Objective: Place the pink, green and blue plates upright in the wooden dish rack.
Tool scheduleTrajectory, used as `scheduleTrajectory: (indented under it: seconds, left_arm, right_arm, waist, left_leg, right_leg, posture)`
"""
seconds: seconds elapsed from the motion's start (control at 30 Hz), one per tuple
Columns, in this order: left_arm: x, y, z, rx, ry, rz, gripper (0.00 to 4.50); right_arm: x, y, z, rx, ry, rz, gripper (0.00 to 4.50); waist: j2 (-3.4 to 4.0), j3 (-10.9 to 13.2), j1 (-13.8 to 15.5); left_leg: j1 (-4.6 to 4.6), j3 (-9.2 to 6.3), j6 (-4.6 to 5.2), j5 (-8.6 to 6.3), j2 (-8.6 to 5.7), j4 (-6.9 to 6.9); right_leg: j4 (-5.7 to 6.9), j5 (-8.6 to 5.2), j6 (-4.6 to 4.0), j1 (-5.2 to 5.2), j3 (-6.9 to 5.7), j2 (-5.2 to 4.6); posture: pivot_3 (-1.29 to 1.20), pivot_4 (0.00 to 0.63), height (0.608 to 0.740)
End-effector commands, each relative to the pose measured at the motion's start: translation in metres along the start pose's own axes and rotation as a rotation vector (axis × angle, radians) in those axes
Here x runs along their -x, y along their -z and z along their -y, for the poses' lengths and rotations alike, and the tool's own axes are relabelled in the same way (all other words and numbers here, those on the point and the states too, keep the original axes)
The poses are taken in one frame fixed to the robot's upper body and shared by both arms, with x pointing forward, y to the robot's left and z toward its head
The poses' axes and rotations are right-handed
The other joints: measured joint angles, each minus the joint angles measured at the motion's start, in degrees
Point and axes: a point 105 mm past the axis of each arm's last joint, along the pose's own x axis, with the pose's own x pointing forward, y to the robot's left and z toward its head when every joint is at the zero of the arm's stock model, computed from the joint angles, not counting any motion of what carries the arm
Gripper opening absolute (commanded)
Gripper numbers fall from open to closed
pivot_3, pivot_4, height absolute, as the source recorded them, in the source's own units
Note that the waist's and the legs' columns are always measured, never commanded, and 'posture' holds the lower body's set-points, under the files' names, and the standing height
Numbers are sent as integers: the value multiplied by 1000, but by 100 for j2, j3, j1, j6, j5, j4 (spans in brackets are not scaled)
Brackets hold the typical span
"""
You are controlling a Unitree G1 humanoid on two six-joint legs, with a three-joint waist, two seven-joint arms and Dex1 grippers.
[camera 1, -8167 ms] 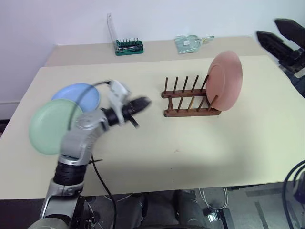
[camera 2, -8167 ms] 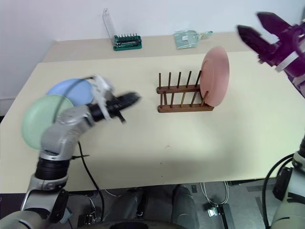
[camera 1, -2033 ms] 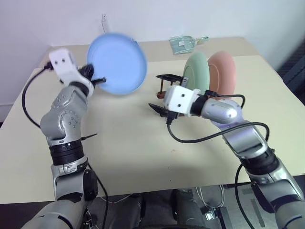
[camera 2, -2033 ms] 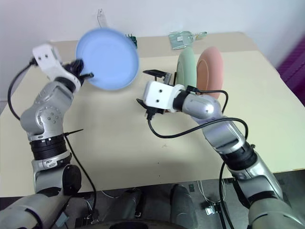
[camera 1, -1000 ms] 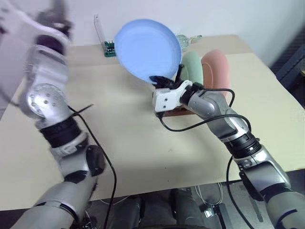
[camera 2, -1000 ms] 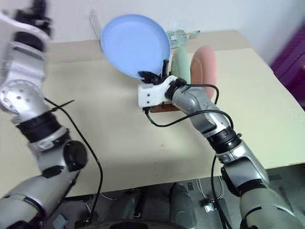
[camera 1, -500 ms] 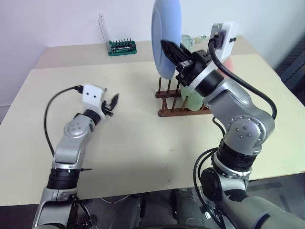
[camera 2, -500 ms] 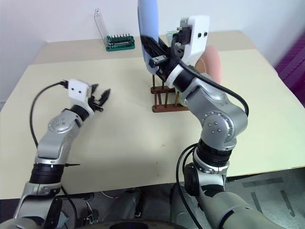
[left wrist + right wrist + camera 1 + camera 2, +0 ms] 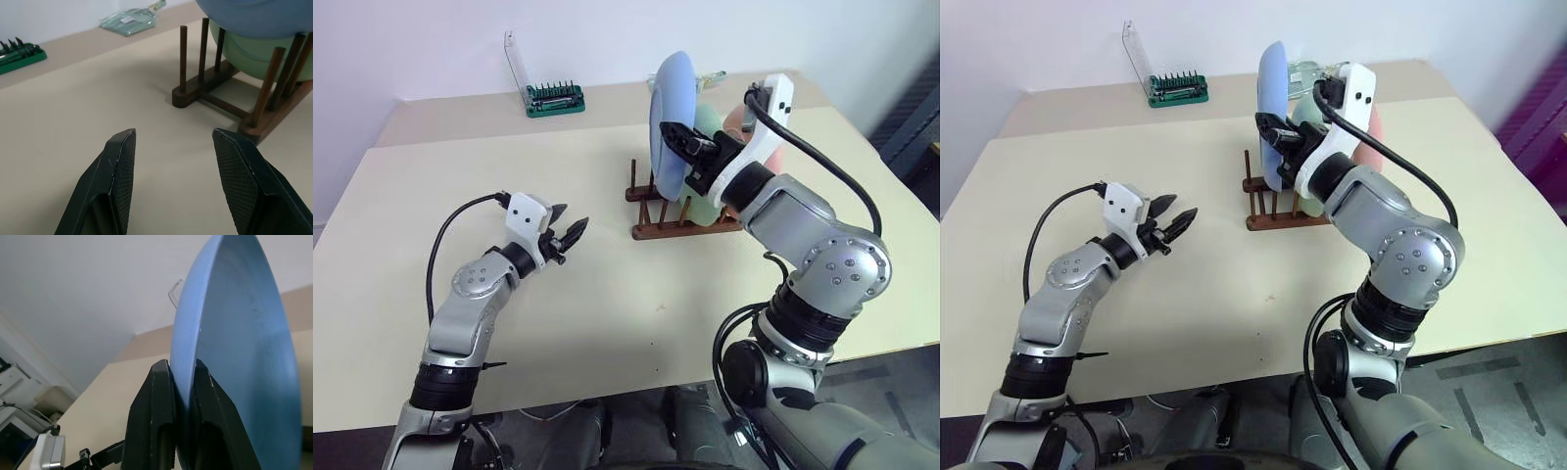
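The wooden dish rack [image 9: 680, 220] stands right of the table's middle. A green plate [image 9: 254, 56] and a pink plate [image 9: 1374, 132] stand upright in its right half. My right gripper [image 9: 180, 364] is shut on the rim of the blue plate [image 9: 671, 117]. It holds the plate upright and edge-on over the rack's left half, just left of the green plate. The plate's lower edge is down among the peg tops, above the rails. My left gripper [image 9: 570, 235] is open with nothing between its fingers, low over the table left of the rack and pointing at it.
A green holder of screwdriver bits [image 9: 553, 98] with a clear lid lies on the back table. A clear plastic bag [image 9: 1317, 70] lies there too, behind the rack. Bare tabletop [image 9: 607, 313] runs from the rack to the front edge.
My left arm has come down from high on the left to low over the table. My right gripper has rolled the blue plate edge-on and lowered it toward the rack.
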Motion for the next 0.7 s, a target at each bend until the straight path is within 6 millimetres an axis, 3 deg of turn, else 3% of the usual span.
scheduleTrajectory:
  seconds: [0.03,0.4,0.57,0.7]
  left_arm:
    - [1,-11,5,-25,13,33,2516]
    - [1,-11,7,-20,17,26,2516]
    - [1,-11,8,-21,25,22,2516]
    - [1,-11,8,-21,26,21,2516]
  right_arm:
    - [-2,0,-7,16,-38,-16,0]
    - [4,-32,-39,142,-143,84,0]
    - [4,-22,-42,124,-171,41,0]
    - [2,-6,-32,102,-135,-14,0]
  waist:
    - [1,0,-3]
    - [1,0,-1]
    - [1,0,8]
    - [1,0,12]
  left_leg:
    - [0,1,0,0,0,0]
    - [-2,5,2,-1,1,0]
    - [-2,5,3,-1,1,1]
    - [-2,5,3,-2,1,1]
  right_leg:
    - [0,0,0,0,0,0]
    - [1,0,0,-5,1,-1]
    - [0,0,0,-3,1,-1]
    - [-1,0,0,-2,1,-1]
  posture:
    - [0,150,735]
    - [0,150,735]
    - [0,150,735]
    - [0,150,735]
